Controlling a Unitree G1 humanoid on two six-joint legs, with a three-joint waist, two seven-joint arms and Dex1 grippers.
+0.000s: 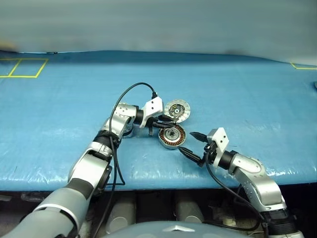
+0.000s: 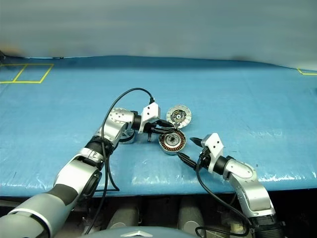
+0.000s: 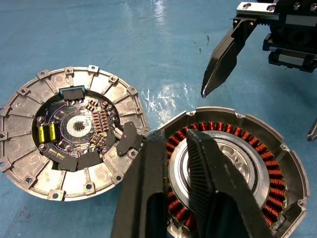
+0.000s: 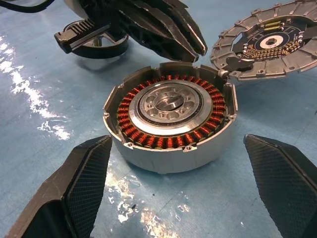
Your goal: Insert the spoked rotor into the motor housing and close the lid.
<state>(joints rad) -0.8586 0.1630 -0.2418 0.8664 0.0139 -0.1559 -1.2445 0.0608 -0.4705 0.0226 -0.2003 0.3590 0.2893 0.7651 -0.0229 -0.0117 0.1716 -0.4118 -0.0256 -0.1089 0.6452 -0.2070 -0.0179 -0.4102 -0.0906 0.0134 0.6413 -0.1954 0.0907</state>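
So the motor housing (image 4: 163,159) sits on the blue table cover (image 1: 247,99) near the front edge, open side up. The copper windings ring a silver-grey centre, and I don't see any spoked wheel dropped in there. My read is that the insert step isn't done.

The lid (image 3: 74,134) is right beside the housing with its circuit-board face up. Its edge touches the housing's rim and looks a bit propped on it. It's definitely not on top, so closing is still to do too.

The spoked rotor (image 4: 96,44) is, I think, the dark round part with a shiny post lying just past the housing, tucked under the left arm. It's mostly hidden, so I can't make out any spokes and wouldn't swear to it. Either way it's on the table and not in anyone's grip.

The left gripper (image 4: 193,44) has its two fingers nearly closed with nothing between them. The tips hover at the far rim of the housing, close to where the lid meets it. The right gripper (image 1: 186,141) is spread wide with a finger on each side of the housing, near it but not touching.

Progress-wise I'd call it basically the start. All three parts are laid out close together, and both real steps are still ahead, rotor in first and then lid on. The right gripper looks set to steady the housing, but that's a guess.
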